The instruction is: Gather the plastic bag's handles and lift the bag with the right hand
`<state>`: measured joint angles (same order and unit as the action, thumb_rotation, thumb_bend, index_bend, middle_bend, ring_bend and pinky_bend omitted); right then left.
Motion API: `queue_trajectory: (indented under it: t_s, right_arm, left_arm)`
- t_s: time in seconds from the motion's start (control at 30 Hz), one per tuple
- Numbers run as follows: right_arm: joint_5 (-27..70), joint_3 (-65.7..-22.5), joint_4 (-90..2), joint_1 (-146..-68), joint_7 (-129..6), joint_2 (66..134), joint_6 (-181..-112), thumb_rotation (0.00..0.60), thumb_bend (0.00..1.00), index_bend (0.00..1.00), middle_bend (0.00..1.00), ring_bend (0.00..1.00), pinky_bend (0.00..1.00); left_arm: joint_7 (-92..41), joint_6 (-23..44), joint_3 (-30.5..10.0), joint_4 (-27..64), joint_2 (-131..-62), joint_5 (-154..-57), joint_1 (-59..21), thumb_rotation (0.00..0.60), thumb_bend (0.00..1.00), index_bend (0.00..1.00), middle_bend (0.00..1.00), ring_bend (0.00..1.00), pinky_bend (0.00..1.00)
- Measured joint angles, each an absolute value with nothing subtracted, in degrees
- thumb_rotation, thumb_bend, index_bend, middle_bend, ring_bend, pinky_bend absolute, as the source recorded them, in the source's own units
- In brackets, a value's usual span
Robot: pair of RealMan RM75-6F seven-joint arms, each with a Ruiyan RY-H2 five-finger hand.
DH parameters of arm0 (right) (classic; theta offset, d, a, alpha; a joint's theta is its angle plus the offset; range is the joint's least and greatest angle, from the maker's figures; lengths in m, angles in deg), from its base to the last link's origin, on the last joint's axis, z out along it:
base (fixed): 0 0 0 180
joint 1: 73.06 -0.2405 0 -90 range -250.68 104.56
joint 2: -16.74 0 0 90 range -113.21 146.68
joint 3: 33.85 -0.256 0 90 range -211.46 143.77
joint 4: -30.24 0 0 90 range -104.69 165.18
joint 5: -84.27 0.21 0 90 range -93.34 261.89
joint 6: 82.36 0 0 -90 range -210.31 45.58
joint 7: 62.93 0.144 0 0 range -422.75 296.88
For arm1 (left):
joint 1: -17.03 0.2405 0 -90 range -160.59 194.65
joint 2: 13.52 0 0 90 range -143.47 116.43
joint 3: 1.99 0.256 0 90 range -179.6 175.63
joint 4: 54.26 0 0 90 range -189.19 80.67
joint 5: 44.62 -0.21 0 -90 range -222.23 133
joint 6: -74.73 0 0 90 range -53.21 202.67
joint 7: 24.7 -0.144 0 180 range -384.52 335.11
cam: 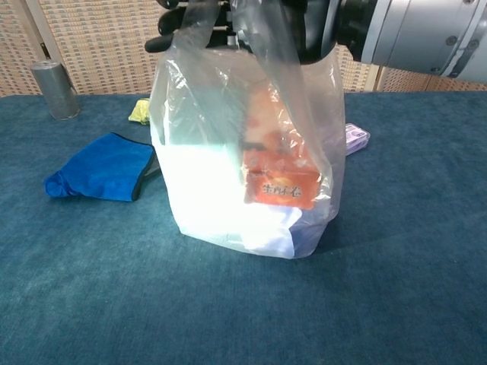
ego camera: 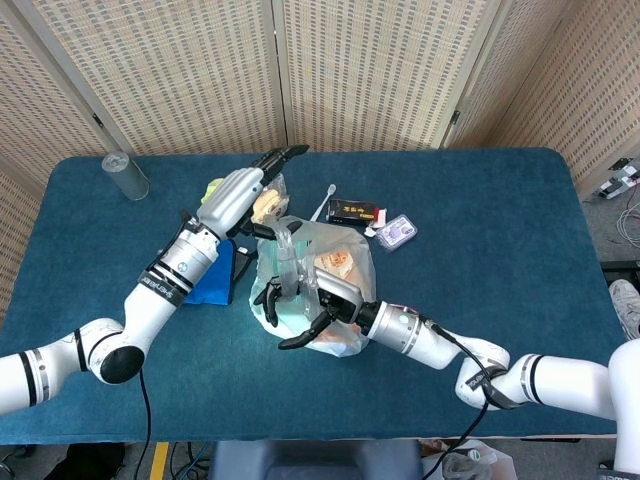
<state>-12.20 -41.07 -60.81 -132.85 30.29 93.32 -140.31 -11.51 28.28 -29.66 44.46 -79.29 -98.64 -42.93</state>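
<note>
The translucent plastic bag [cam: 228, 175] stands mid-table, holding an orange packet [cam: 280, 179] and white items. Its handles [ego camera: 285, 250] are drawn up together above it. My right hand [ego camera: 305, 305] grips those handles from the near side, dark fingers curled around the gathered plastic; in the chest view the right hand [cam: 285, 23] sits at the top edge over the bag. My left hand [ego camera: 240, 190] hovers to the bag's far left with fingers stretched out, its thumb touching the plastic and holding nothing. The bag's bottom looks close to the cloth; whether it touches, I cannot tell.
A blue pouch [cam: 103, 167] lies left of the bag, with a yellow-green packet [cam: 141, 112] behind it. A metal can [ego camera: 124, 175] stands at the far left corner. Behind the bag lie a black box [ego camera: 356, 211], a purple blister pack [ego camera: 397, 232] and a white utensil [ego camera: 325, 200].
</note>
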Motion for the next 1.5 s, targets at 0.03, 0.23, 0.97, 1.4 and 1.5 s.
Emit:
queue_trajectory:
  t_s: [0.03,0.23,0.97,1.4,1.5]
  right_arm:
    - [-12.3,-40.9,-60.7,-132.9,31.1,93.3,-140.5,0.6,0.0,0.56,0.6,0.47,0.27]
    - [-13.4,-40.0,-59.2,-133.2,37.6,93.4,-142.5,0.6,0.0,0.57,0.6,0.47,0.27]
    - [-13.3,-39.6,-54.4,-134.8,51.7,94.8,-146.5,0.6,0.0,0.57,0.59,0.47,0.27]
    - [-13.2,-38.8,-54.0,-135.1,51.4,95.1,-147.4,0.6,0.0,0.57,0.58,0.47,0.27]
    - [-13.4,-38.6,-54.1,-135.0,51.5,94.9,-147.9,0.6,0.0,0.57,0.58,0.47,0.27]
  left_arm:
    - [-11.4,28.3,-29.7,44.4,-79.1,-98.4,-42.8,0.6,0.25,0.04,0.07,0.02,0.07]
    - [-11.1,29.0,-29.4,43.9,-77.1,-96.9,-41.6,0.6,0.25,0.04,0.07,0.02,0.07]
    - [-10.7,24.3,-26.1,46.0,-69.8,-102.3,-32.4,0.6,0.25,0.04,0.07,0.02,0.07]
    - [-10.7,30.2,-26.3,47.0,-70.5,-101.9,-35.4,0.6,0.12,0.0,0.01,0.0,0.03]
    - [-10.6,32.2,-26.0,48.0,-69.6,-101.9,-35.9,0.6,0.1,0.0,0.0,0.0,0.02]
